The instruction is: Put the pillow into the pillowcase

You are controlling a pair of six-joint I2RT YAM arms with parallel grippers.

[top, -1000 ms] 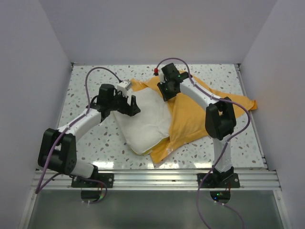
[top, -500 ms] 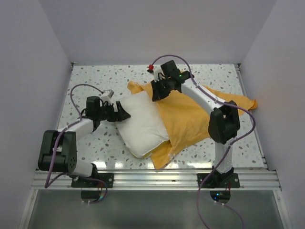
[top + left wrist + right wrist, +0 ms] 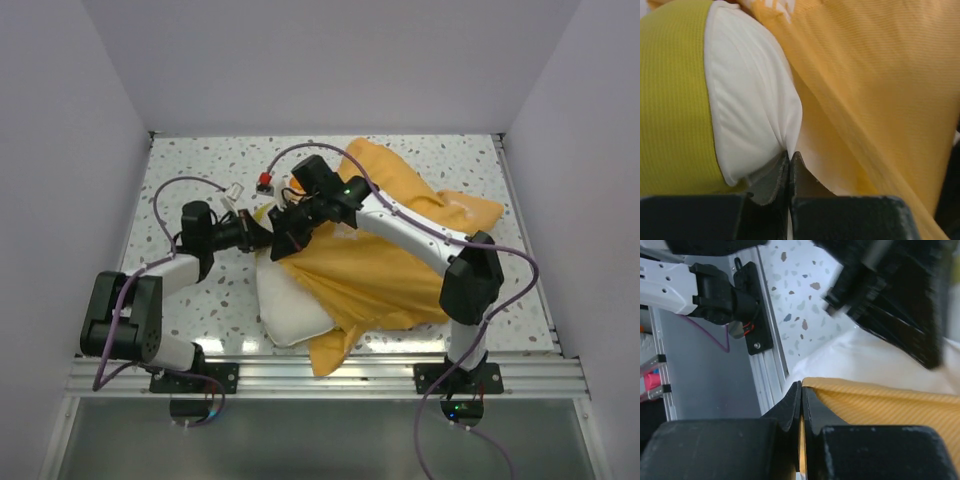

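The cream-white pillow (image 3: 285, 312) lies at the middle left of the table, and only its near corner shows from above. The orange pillowcase (image 3: 390, 260) is draped over most of it. My left gripper (image 3: 262, 237) is shut on the pillow's far-left corner. In the left wrist view the white fabric (image 3: 755, 100) is pinched at the tips (image 3: 790, 154), with the yellow-green strip (image 3: 672, 100) to the left and the pillowcase (image 3: 880, 85) to the right. My right gripper (image 3: 279, 247) is shut on the pillowcase's edge (image 3: 875, 400), held just above the pillow (image 3: 880, 357).
The speckled table (image 3: 180, 170) has walls on three sides and an aluminium rail (image 3: 320, 372) along its near edge. The two grippers sit almost touching over the pillow's left end. The right arm (image 3: 400, 225) reaches across above the pillowcase.
The right gripper has dragged the pillowcase's edge leftward and nearer, over most of the pillow. The left gripper, open before, has shut on the pillow's corner.
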